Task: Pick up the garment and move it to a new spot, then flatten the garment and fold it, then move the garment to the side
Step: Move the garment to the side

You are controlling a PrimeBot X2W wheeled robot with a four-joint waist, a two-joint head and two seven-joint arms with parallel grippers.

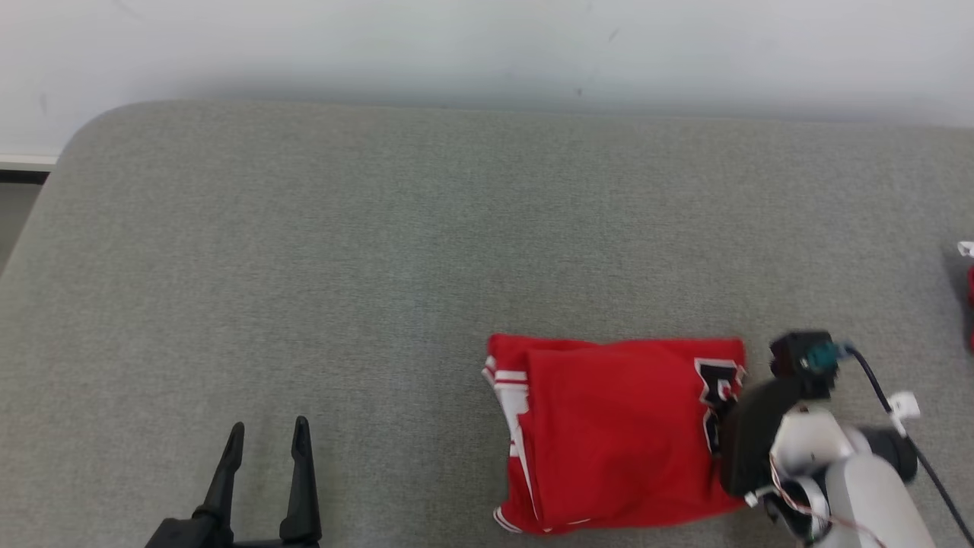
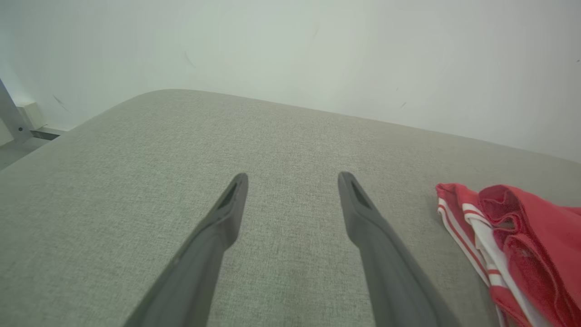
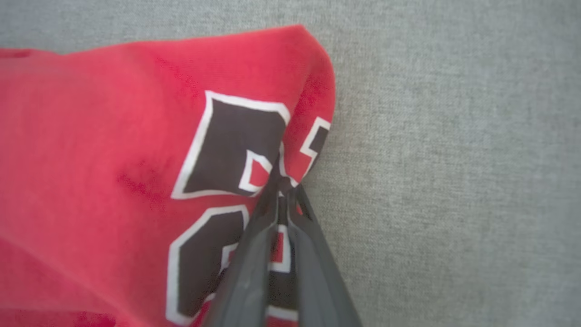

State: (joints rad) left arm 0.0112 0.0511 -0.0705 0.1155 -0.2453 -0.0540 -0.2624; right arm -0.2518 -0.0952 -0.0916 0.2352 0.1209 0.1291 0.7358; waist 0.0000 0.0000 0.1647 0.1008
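Observation:
The garment [image 1: 609, 434] is a red jersey with white trim and black lettering, lying folded into a rough rectangle on the grey cushion [image 1: 380, 251], right of centre near the front. My right gripper [image 3: 283, 184] is shut on the garment [image 3: 113, 150] at its right edge, pinching cloth by the black letters. In the head view the right arm [image 1: 768, 426] comes down over that same edge. My left gripper [image 1: 268, 438] stands open at the lower left, well clear of the jersey. In the left wrist view its fingers [image 2: 363, 213] spread over bare cushion, with the garment [image 2: 513, 240] at the right.
A white wall [image 1: 487, 46] runs behind the cushion. At the far right edge lies a small red and white object [image 1: 968, 289]. The cushion's rounded left corner [image 1: 84, 137] drops to the floor.

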